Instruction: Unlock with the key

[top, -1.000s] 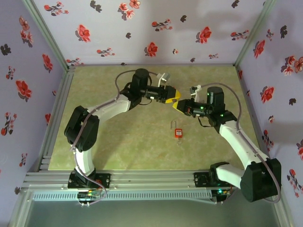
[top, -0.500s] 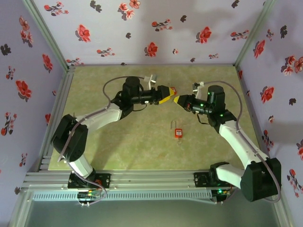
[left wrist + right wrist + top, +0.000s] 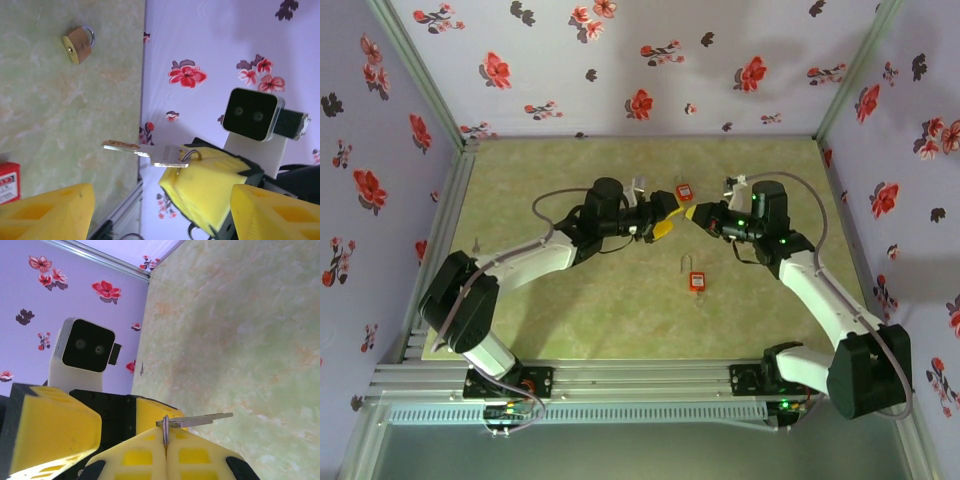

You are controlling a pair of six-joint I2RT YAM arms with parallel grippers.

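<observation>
The right gripper [image 3: 166,441] has its two yellow fingers pressed together on the ring of a silver key [image 3: 197,420]. The blade sticks out sideways past the fingertips, level and free of the table [image 3: 540,310]. In the top view this gripper sits above the middle of the table, pointing at the left gripper [image 3: 669,213].

The left gripper faces the key from the blade side. Its jaws stand wide apart with nothing between them. In the left wrist view the key's blade lies across the gap ahead of the two yellow fingers [image 3: 47,212]. It is near them but touches neither.

A brass padlock [image 3: 79,44] lies flat on the table, well apart from the key and beyond its tip in the left wrist view. Its shackle is closed and its keyhole end faces the camera.

In the top view a small red padlock [image 3: 685,190] rests on the table just behind the key, on the back-wall side. A second red padlock [image 3: 697,280] lies on the arm-base side of the key, clearly apart from it, with its thin shackle pointing toward the key.

A red edge with white lettering shows below the key's tip in the left wrist view. It is cut off by the frame, so I cannot tell which lock it is.
</observation>
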